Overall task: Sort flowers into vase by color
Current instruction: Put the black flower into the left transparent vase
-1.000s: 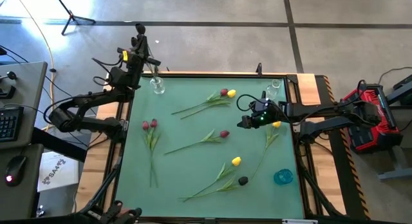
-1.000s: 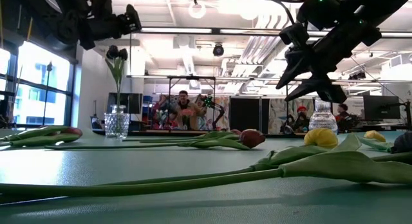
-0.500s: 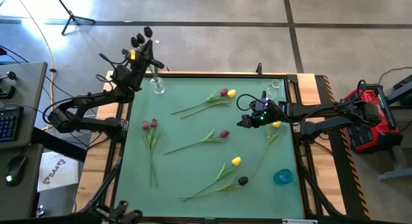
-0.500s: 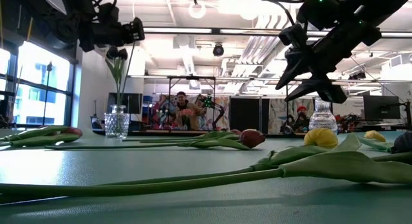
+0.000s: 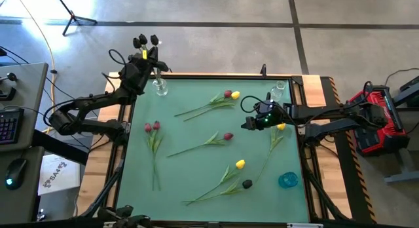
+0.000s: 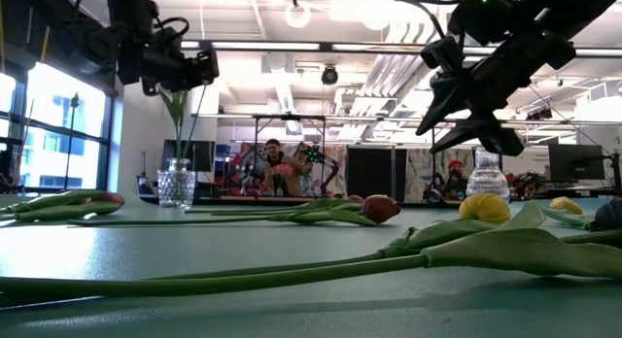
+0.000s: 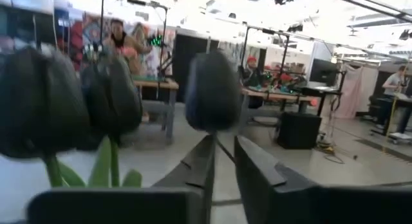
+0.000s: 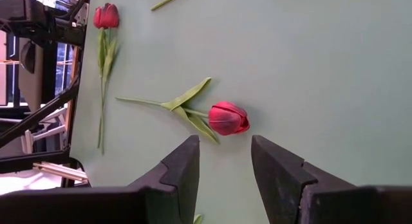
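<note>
Releasing a black tulip (image 5: 145, 40) into the far-left clear glass vase (image 5: 160, 88), left gripper (image 5: 148, 52) parts slightly; right gripper (image 5: 250, 124) hovers open mid-tabletop.

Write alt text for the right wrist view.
The right claw hangs open above a red tulip lying on the green table. Another red tulip lies farther off near the table's edge.
</note>
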`<control>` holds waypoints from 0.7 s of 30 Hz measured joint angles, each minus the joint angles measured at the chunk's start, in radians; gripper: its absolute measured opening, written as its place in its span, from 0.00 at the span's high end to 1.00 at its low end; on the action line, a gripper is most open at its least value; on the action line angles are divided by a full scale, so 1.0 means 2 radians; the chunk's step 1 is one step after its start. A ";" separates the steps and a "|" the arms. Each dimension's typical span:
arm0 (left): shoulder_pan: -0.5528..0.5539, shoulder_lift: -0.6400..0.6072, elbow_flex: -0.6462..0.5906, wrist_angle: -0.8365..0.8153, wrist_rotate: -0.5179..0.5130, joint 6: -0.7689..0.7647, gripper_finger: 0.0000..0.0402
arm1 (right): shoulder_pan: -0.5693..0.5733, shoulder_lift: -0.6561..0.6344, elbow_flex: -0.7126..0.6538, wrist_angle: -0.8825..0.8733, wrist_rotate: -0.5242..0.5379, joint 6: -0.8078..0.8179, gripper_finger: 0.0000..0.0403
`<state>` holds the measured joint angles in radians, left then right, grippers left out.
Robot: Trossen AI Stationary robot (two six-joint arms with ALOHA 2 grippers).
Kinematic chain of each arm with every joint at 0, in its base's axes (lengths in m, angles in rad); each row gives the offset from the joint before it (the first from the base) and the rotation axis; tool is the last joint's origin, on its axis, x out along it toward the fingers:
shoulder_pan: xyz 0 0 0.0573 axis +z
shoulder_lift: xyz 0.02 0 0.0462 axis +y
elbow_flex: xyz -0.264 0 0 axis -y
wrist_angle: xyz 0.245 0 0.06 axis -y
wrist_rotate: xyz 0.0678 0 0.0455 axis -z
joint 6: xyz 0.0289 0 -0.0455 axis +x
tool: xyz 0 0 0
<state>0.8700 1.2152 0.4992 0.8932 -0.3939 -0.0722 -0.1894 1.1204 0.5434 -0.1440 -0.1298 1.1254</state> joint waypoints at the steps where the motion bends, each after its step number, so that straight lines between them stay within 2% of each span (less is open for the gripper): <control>1: 0.000 0.000 0.000 -0.006 0.000 -0.006 0.84 | 0.000 0.000 0.000 0.000 -0.001 0.000 0.68; 6: 0.000 -0.003 0.000 -0.038 0.000 -0.039 0.70 | 0.000 0.000 0.000 0.009 0.001 0.000 0.68; 10: -0.001 -0.036 0.002 -0.068 0.007 -0.045 0.61 | 0.002 0.000 0.000 0.029 0.013 0.010 0.68; 14: -0.001 -0.079 0.039 -0.209 0.011 -0.029 0.57 | 0.001 0.000 0.000 0.029 0.042 0.046 0.68; 17: -0.002 -0.106 0.070 -0.305 0.045 -0.028 0.56 | -0.007 0.000 0.000 0.016 0.057 0.064 0.68; 21: -0.014 -0.126 0.093 -0.386 0.096 -0.028 0.56 | -0.023 0.000 0.000 -0.026 0.029 0.052 0.68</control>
<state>0.8415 0.9622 0.6842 0.1219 -0.2013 -0.1284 -0.2364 1.1206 0.5434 -0.1954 -0.0723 1.2290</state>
